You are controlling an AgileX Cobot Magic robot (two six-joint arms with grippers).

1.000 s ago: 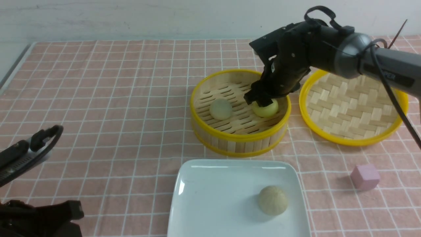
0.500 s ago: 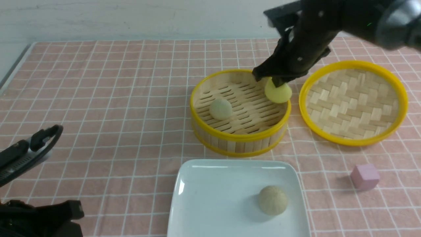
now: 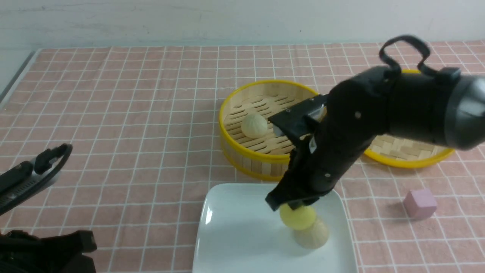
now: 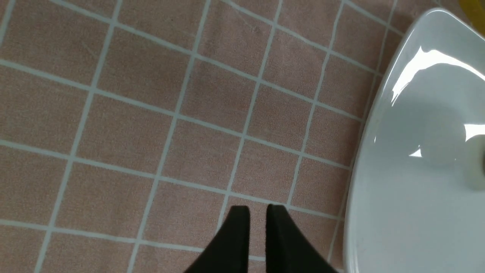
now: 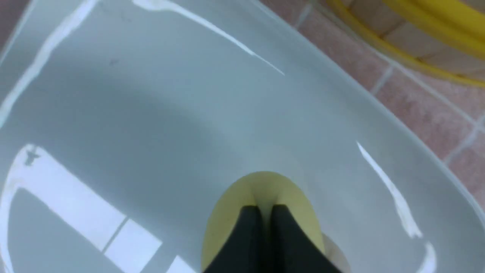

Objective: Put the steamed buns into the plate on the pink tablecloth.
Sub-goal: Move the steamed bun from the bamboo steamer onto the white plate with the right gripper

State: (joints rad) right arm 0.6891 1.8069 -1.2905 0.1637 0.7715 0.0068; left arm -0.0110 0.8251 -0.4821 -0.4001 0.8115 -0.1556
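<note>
Lab-like test table: pink tablecloth [image 3: 113, 94], bare white wall [image 3: 151, 19].

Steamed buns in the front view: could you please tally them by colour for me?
Pale yellow bun: 1, in the right gripper
Greyish-beige buns: 2, one on the plate, one in the basket
Total: 3

On my feed the tablecloth [image 3: 113, 113] is salmon pink, crossed by a grid of thin white lines. The plate [image 3: 235, 242] is glossy white with a faint blue-grey cast. I count one smooth pale yellow bun [image 3: 298, 218], a beige bun [image 3: 317, 238] and a paler greyish-beige bun [image 3: 254, 125]. The bamboo basket [image 3: 246, 161] has tan slats under a bright yellow rim. The lid [image 3: 401, 149] shows a tan woven weave, edged in yellow. The cube [image 3: 420, 204] is lilac pink. The right gripper [image 3: 290, 204] and left gripper [image 4: 257, 214] are black.
</note>
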